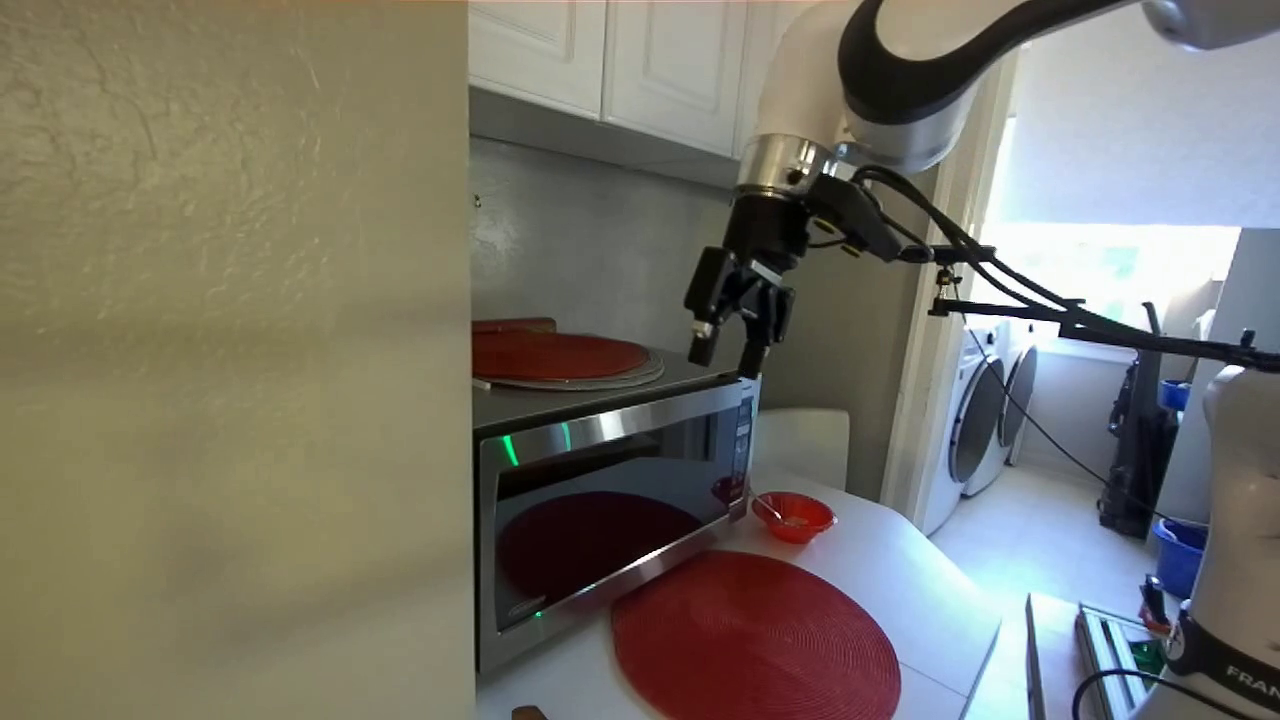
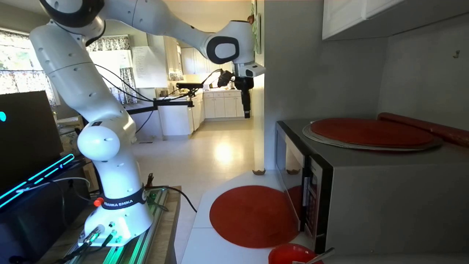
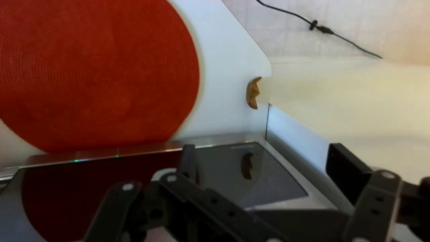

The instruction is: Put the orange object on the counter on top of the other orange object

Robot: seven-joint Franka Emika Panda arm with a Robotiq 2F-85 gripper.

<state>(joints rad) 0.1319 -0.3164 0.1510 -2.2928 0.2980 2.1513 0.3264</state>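
The tabletop (image 3: 226, 84) is likely blocking any scoop underneath, and the oven (image 1: 615, 475) inviting a bump mid-lift. The lower mat (image 3: 100, 79) is lying on the tabletop, probably sagging if pinched one-sided; the upper mat (image 2: 370, 131) is waiting up on the oven. Wrist view: oven crowding the lower mat at six o'clock, free tabletop showing at three. End effector (image 1: 727, 355) hovering spread, gripping nothing.

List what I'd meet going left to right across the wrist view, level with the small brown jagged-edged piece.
Red-orange mat → white counter → brown jagged-edged piece → cream wall.
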